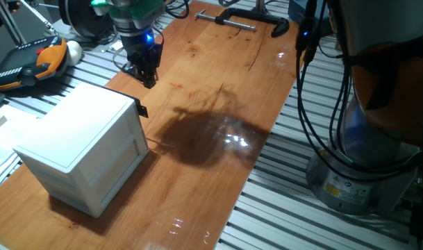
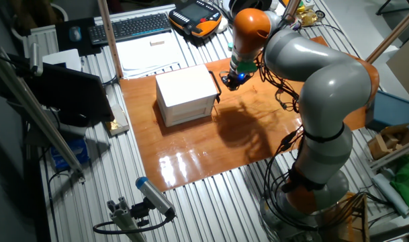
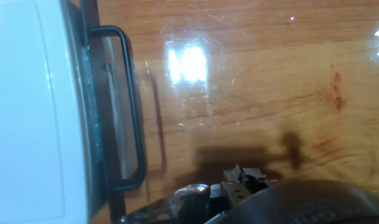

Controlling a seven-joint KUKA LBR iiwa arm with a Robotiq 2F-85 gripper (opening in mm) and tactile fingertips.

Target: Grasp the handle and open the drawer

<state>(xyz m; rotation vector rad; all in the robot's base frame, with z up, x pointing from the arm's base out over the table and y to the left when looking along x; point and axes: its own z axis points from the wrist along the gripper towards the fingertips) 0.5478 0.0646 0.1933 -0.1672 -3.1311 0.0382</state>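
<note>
Hung above the wooden tabletop (image 1: pixel 218 83), gripper (image 1: pixel 147 73) just beyond the white cabinet's (image 1: pixel 86 142) far corner, close to the small black handle (image 1: pixel 142 110) at the upper front edge; needed a descent and alignment first. Jaws hard to judge here.

From the opposite side: drawer (image 2: pixel 189 107) shut, slotted aluminium bench (image 2: pixel 191 202) around the board, keyboard (image 2: pixel 130 27) behind.

Hand view: dark handle loop (image 3: pixel 130 106) at left, ungripped; jaws shut.
</note>
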